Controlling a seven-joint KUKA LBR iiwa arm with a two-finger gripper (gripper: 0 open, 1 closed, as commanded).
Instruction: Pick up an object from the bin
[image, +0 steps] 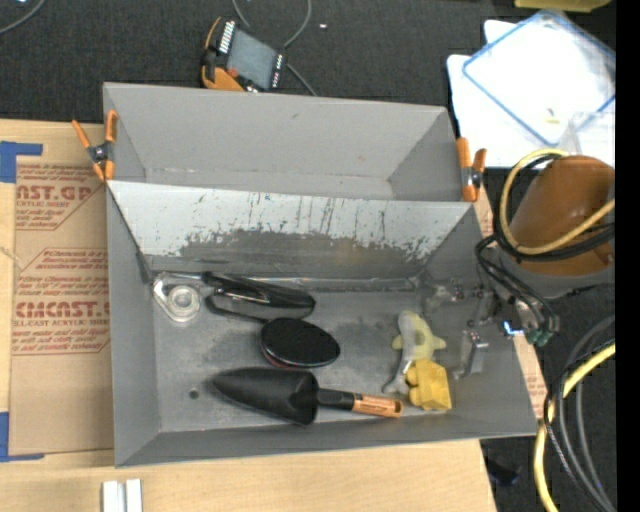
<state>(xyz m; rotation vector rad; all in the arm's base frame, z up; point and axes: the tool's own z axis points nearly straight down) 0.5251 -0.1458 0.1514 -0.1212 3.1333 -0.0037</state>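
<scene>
Grey metal bin (270, 130), six loose objs. I list them L to R as seen from my station.

1. Far L of floor: clear round cap (178, 300). Small and smooth, prob. hard plastic or glass. Slip risk.
2. Just R of it: black clip tool (262, 297), long, lying flat along the foot of the back wall.
3. Below that, approx. mid-frame: black oval disc (298, 343). Flat and low, so little edge to pinch.
4. Lower L-centre: black scoop (268, 392), its orange handle (368, 404) pointing R. Looks stiff.
5. R of centre: cream figure (420, 335). Irregular shape, looks light.
6. Just below item 5: yellow block (430, 388), chunky. The scoop's handle tip ends just beside it.

Far R of floor: the gripper (470, 352) sits low by the R wall, just beside items 5 and 6. I cannot tell how far open it is, as its metal parts blend w/ the bin. I see no obj. in its hold. The orange wrist cover (560, 215) is at upper R of frame.

Handling, my judgement: item 6 is the nearest practical pick. It looks light and rigid w/ blunt sides. Take it from above, across its narrow width. Hazards are the R wall close by, plus the handle tip and item 5 crowding the approach.
</scene>
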